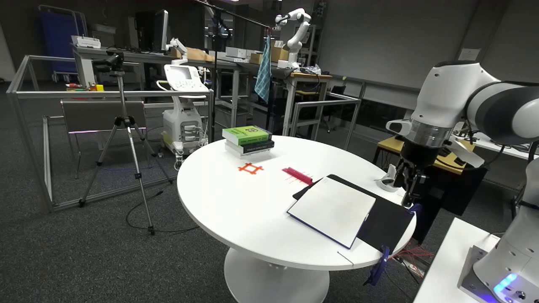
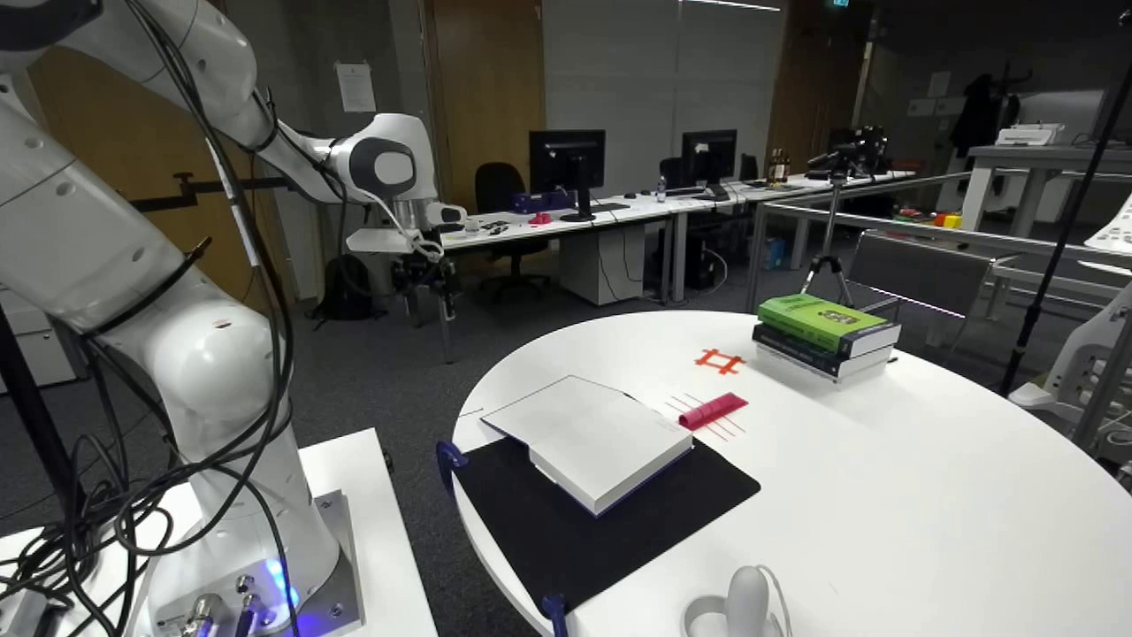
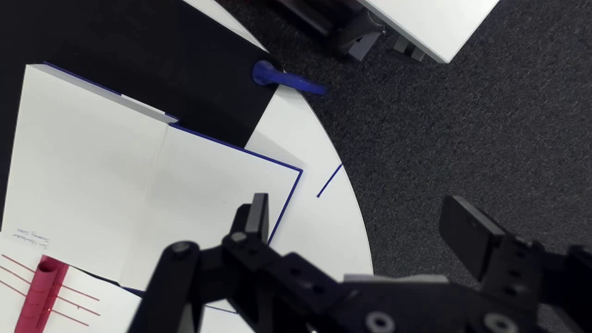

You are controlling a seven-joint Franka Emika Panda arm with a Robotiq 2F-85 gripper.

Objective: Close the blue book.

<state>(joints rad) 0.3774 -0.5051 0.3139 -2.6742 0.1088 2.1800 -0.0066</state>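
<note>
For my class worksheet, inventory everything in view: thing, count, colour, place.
Round table: 1, white, centre
Mat: 1, black, table edge
Clamps: 2, blue, mat corners
Blue book: 1, blue and white, open, partly on mat
Strip: 1, crimson, beside book
Hash-shaped piece: 1, orange, near strip
Book stack: 1, green above black, on table
Device: 1, white, on table
Tripod: 1, black and silver, beyond table
Cart: 1, white, background
Cloth: 1, teal, hanging, background
Monitors: at least 2, black, background
Another robot arm: 1, white, background
Further background: too crowded to count reliably
Arm: 1, white, beside table
Gripper: 1, black, open, arm's end
</note>
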